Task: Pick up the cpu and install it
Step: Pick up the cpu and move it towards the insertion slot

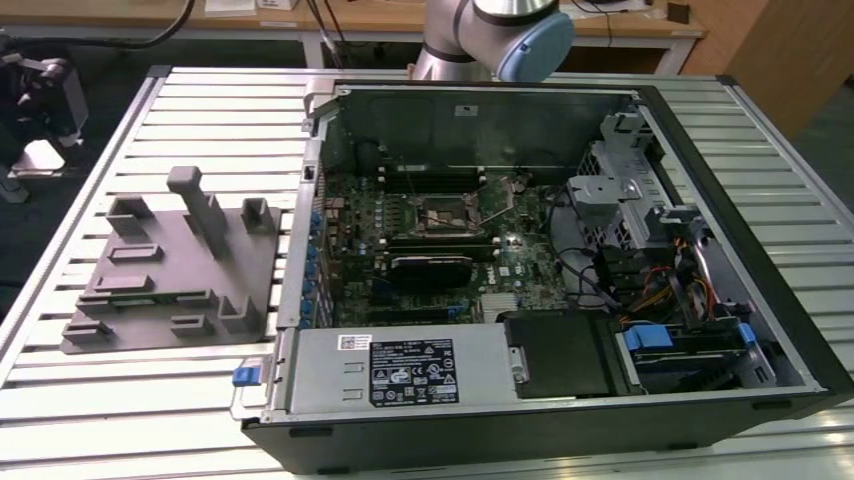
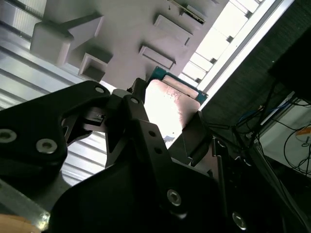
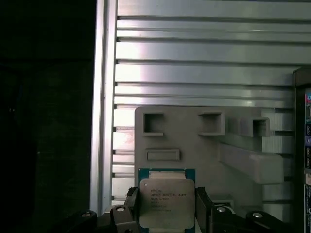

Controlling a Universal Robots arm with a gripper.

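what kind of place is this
Probably a robotics lab bench for PC assembly: a robot arm behind an open computer case on a slatted metal table, with a grey tray beside it.

- cpu point(image 3: 166, 201): several short lines of dark print are carried on the pale metal top in the first wrist view; none can be made out.
- power supply point(image 1: 320, 375), set in the computer case point(image 1: 534, 440): a black label point(image 1: 411, 372) with white print and symbols and a small white sticker point(image 1: 352, 341) are borne in the exterior view; no wording is legible.
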